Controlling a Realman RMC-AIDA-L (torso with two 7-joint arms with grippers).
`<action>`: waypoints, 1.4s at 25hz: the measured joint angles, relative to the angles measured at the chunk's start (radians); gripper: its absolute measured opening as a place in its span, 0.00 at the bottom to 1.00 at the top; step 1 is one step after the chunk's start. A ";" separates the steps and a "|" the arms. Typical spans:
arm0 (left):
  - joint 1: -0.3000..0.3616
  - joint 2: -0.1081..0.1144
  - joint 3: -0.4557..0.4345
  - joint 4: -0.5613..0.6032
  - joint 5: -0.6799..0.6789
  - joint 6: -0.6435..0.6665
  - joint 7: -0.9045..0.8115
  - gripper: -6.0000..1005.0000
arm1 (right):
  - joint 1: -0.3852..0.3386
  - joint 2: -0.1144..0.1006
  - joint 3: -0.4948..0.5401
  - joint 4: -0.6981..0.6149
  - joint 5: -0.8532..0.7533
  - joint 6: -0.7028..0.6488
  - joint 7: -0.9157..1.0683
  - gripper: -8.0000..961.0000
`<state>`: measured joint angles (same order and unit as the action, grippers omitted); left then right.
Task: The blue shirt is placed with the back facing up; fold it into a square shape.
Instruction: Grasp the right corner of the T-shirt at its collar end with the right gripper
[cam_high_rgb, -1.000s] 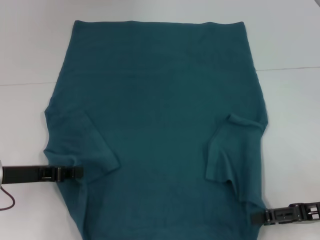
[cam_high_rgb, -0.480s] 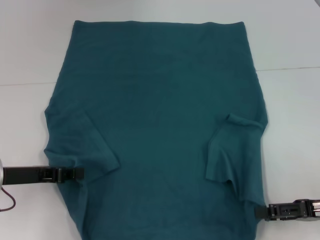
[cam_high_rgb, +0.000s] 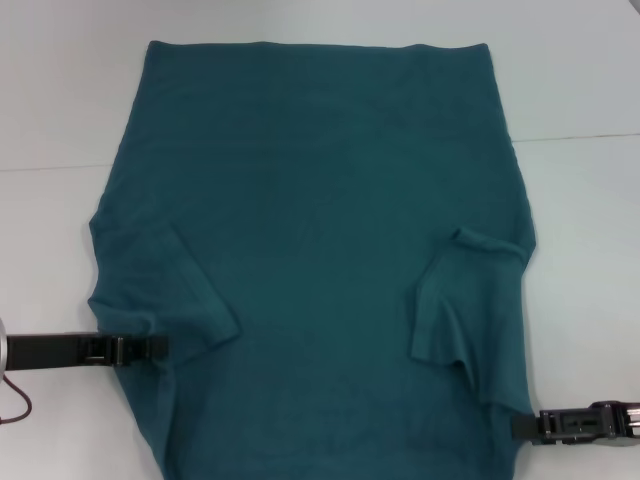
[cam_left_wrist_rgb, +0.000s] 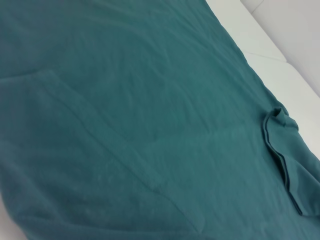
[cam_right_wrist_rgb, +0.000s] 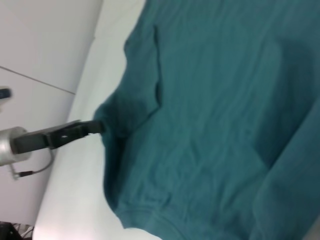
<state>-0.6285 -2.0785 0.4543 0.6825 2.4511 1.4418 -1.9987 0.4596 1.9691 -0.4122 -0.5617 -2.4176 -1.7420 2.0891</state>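
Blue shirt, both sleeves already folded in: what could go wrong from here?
The left gripper and right gripper meet the blue shirt at uneven heights, so a lift might skew the fold. The right sleeve lies loose and rumpled and may flop open. Neither grip is visibly confirmed; fabric could slip.

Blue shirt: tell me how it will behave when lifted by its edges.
The blue shirt will probably flop and sag: both sleeves already lie folded over its back in soft creases. It looks light for its size, lying thin and flat on the table. It may drag rather than slide.
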 joint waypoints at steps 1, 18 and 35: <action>0.000 0.000 0.000 0.000 0.000 0.000 0.000 0.02 | 0.000 0.000 0.000 0.002 -0.008 0.008 0.004 0.92; -0.003 0.000 0.000 -0.005 0.000 0.000 0.008 0.02 | 0.016 0.010 -0.013 0.058 -0.025 0.037 -0.002 0.92; -0.003 0.002 0.000 -0.007 0.000 0.000 0.010 0.02 | -0.015 -0.002 0.051 0.054 -0.014 0.024 -0.017 0.92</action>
<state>-0.6320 -2.0769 0.4540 0.6757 2.4511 1.4420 -1.9888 0.4442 1.9672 -0.3611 -0.5075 -2.4319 -1.7184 2.0722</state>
